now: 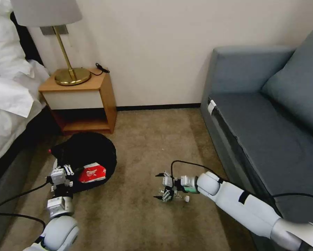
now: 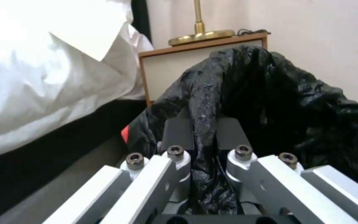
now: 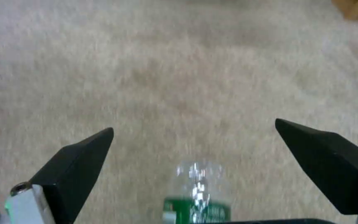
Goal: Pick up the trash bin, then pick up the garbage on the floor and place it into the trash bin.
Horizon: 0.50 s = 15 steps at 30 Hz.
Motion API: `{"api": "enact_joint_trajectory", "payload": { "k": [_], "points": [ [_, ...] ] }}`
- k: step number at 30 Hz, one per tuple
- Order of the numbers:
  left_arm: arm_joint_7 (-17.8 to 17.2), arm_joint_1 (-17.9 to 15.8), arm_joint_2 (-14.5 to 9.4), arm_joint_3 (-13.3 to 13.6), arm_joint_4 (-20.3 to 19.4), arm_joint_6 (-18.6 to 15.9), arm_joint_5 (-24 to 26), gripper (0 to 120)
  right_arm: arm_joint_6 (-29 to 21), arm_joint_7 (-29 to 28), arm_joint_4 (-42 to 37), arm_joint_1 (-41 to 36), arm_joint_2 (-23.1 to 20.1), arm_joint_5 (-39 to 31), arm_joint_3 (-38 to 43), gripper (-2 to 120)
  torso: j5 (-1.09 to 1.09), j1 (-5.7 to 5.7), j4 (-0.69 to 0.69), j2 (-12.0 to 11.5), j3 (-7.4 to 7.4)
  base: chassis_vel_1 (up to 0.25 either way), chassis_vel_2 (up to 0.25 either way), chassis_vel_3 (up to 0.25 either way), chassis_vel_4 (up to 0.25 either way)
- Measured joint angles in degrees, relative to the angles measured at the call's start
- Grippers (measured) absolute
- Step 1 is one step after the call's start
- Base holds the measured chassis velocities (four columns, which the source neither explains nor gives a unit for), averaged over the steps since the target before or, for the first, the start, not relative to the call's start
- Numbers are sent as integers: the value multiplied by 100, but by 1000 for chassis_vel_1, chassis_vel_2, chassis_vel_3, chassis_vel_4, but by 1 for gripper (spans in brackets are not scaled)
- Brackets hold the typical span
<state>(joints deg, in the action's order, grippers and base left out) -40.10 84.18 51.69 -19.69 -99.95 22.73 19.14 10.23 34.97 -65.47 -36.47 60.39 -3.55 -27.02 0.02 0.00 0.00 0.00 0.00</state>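
Down at eight o'clock in my head view, the left gripper [image 1: 66, 171] is pinching the near rim of the trash bin [image 1: 85, 153], and through the left wrist camera I'm seeing its two dark fingers [image 2: 179, 132] pressed together on a fold of the crinkly black bag. Inside the bin, a crumpled red-and-white carton [image 1: 92, 173] is lying against the liner just beside that gripper. The bin itself is sitting on the carpet [image 1: 142, 139] in front of the wooden nightstand [image 1: 80, 99], with the bed [image 1: 10, 104] off at nine o'clock.

Over at six o'clock, I'm holding the right gripper [image 1: 163, 186] low over the carpet, fingers spread wide. The small clear bottle [image 1: 180, 196] with the green label is lying on the floor right under it, white cap pointing toward four o'clock. In the right wrist view the bottle [image 3: 196, 193] is sitting between the two open black fingertips [image 3: 77, 165], and I'm not seeing either one touching it. The grey sofa [image 1: 267, 122] is running along at three o'clock.
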Motion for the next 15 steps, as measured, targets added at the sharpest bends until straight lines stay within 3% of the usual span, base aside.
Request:
{"api": "enact_joint_trajectory", "payload": {
  "k": [15],
  "points": [
    [1,-25,20,38,-16,-29,4,7,225,40,987,-47,225,511,286,100,-1,0,0,0,0,0,0,0,0]
  ]
}}
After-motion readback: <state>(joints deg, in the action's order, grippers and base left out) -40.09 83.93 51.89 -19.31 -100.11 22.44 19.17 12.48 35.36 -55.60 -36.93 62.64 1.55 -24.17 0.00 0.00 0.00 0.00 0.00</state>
